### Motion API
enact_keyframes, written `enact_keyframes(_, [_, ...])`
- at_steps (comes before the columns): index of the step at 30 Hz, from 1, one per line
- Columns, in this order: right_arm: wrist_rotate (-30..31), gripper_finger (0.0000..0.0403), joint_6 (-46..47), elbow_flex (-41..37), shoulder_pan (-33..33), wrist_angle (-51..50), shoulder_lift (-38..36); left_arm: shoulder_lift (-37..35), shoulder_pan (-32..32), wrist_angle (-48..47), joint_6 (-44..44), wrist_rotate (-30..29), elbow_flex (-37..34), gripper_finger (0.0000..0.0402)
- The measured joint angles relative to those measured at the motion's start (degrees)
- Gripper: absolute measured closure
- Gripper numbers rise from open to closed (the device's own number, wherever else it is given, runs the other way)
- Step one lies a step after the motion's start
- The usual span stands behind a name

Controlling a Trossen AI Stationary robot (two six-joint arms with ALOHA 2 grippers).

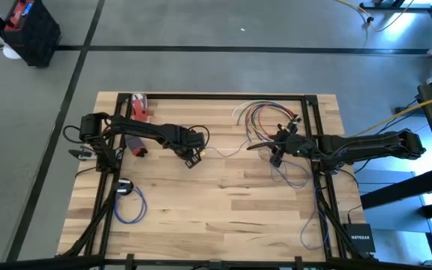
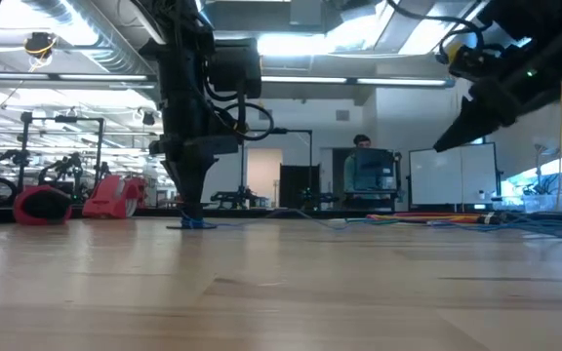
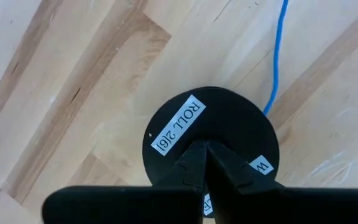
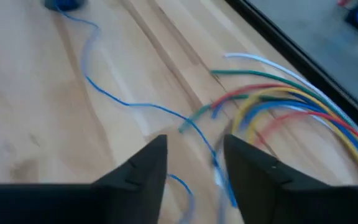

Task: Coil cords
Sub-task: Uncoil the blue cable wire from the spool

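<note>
One blue cord [image 4: 135, 104] seemingly between open right claw [image 4: 194, 165] fingers, ungripped.

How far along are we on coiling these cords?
Done: one blue coil lies at the table's front left, by a small black disc.
In hand: the left gripper is shut on a black round spool with the blue cord trailing from it; the right gripper is open over that cord, holding nothing.
Left: the coloured cords still fan loose at the back right, with loose blue loops nearby.
</note>
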Motion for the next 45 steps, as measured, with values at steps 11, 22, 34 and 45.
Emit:
enact_keyframes(11, [-11.1, 0.0208, -6.0, 0.0, 0.0, 34.2, 17.5, 0.0, 0.0, 0.1, 0.0, 0.0, 0.0, 0.0402])
enact_keyframes(22, [-11.1, 0.0207, -6.6, 12.2, 0.0, 43.4, 50.3, 0.0, 0.1, 0.5, 0.3, 0.0, 0.0, 0.0402])
enact_keyframes(34, [-16.3, 0.0234, -6.9, 27.7, -6.8, 38.4, 65.1, 0.0, 0.0, 1.0, 1.3, 0.0, 0.0, 0.0402])
enact_keyframes(45, [-21.8, 0.0316, -9.3, 28.0, -8.2, 37.5, 67.0, 0.0, 0.0, 1.4, 1.2, 0.0, 0.0, 0.0402])
